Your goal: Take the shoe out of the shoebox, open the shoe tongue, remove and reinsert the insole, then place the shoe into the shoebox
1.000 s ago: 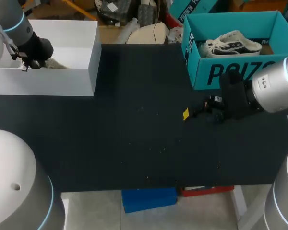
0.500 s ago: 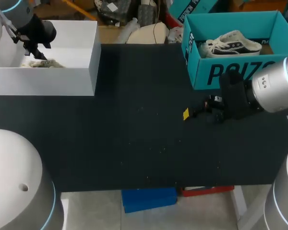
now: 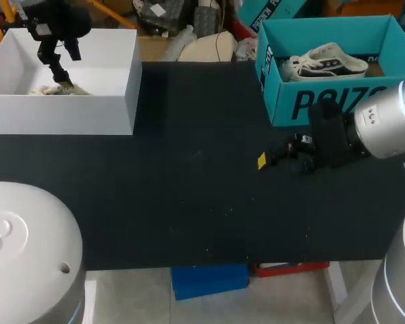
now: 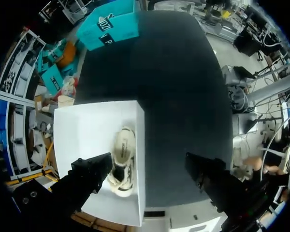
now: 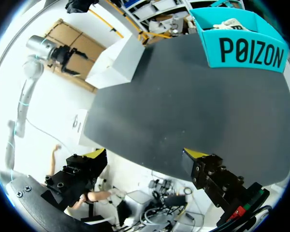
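A pale shoe (image 3: 57, 89) lies inside the white shoebox (image 3: 88, 111) at the table's far left. My left gripper (image 3: 63, 62) hangs open just above it, touching nothing. From the left wrist, the same shoe (image 4: 122, 162) lies along the box's inner wall (image 4: 138, 159), ahead of my left gripper (image 4: 147, 170) and between its spread black fingers. My right gripper (image 3: 275, 155) stands open high over the mat, in front of the teal box, holding nothing. In its own view, my right gripper (image 5: 145, 155) shows both yellow tips wide apart.
A teal shoebox (image 3: 324, 101) at the far right holds a white and black shoe (image 3: 327, 61). Seen from the right wrist, the teal box (image 5: 241, 48) and the white box (image 5: 117, 60) stand at the mat's far side. The black mat (image 3: 189, 182) spans between them.
My left gripper has risen out of the white box and opened, leaving the pale shoe lying inside. The right arm has not moved.
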`<state>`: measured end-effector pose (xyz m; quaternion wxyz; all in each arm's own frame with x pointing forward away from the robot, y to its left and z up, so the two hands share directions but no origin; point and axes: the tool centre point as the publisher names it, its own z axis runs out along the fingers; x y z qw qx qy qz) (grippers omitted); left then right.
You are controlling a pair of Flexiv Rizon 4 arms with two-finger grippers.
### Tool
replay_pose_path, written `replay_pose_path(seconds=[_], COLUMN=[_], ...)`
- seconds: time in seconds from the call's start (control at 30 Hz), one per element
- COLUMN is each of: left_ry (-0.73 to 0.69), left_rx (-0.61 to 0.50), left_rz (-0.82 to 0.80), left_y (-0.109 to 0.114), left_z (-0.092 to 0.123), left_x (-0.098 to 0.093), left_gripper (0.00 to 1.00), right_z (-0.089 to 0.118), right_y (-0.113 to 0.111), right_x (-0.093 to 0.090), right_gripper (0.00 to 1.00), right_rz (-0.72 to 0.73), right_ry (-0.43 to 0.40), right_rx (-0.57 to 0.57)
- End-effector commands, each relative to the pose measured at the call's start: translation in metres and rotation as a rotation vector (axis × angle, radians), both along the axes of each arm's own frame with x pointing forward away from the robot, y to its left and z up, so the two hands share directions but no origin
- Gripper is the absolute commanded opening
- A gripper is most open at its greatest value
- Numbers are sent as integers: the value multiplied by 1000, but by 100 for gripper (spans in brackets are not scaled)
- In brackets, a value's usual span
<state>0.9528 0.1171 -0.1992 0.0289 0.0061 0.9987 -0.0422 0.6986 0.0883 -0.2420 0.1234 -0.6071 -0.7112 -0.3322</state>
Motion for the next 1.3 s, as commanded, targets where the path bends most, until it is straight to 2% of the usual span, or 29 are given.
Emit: replay_pose_path(seconds=[0.03,0.4,0.6,0.73,0.9,0.97,1.03,1.1,1.23,1.3], left_ry=[-35,-161,-135,-110,-110,-110,-110,-110,-110,-110], left_rx=[42,39,32,30,30,30,30,30,30,30], left_rz=[49,267,351,372,372,372,372,372,372,372], left_y=[-1,-4,-6,-4,-4,-4,-4,-4,-4,-4], left_z=[12,-15,-35,-48,-48,-48,-48,-48,-48,-48], left_x=[-35,-87,-114,-125,-125,-125,-125,-125,-125,-125], left_gripper=[100,100,100,100,100,100,100,100,100,100], right_z=[0,0,0,0,0,1,-1,-1,-2,-4], right_y=[1,1,1,1,1,-2,-3,-4,-10,-13], right_x=[0,0,0,0,0,10,22,34,58,67], right_gripper=[100,100,100,100,100,100,100,100,100,100], right_rz=[-1,-1,-1,-1,-1,28,59,85,134,158], right_ry=[1,1,1,1,1,46,114,142,182,207], right_rx=[-3,-3,-3,-3,-3,-70,-248,-278,-421,-531])
